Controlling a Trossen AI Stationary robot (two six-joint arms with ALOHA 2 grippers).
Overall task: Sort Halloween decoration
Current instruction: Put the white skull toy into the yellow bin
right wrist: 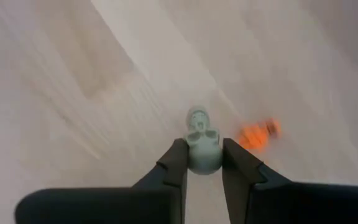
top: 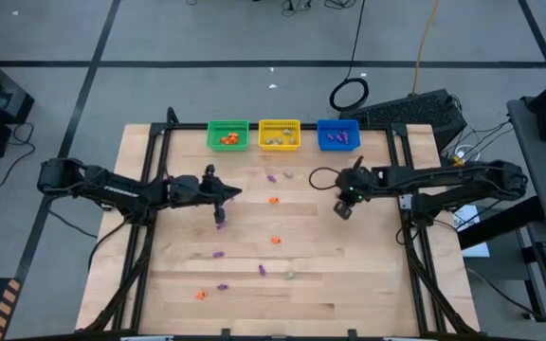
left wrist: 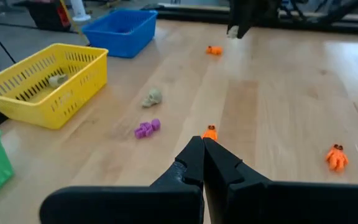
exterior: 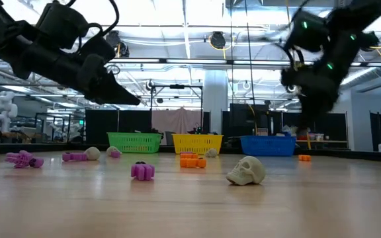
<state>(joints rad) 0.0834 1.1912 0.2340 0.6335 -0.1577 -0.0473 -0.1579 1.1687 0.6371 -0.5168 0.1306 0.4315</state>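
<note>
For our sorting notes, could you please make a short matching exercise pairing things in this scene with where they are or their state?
Column 1:
1. right gripper
2. left gripper
3. green basket
4. blue basket

Column 2:
A. holds purple trinkets
B. shut on a pale skull
C. shut, empty, above the table
D. holds orange trinkets

Pairs: 1-B, 2-C, 3-D, 4-A

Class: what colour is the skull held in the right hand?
Pale grey skull, clearest in the right wrist view.

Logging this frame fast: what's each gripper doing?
Left gripper: shut, empty, above the table.
Right gripper: shut on a pale skull.
</note>
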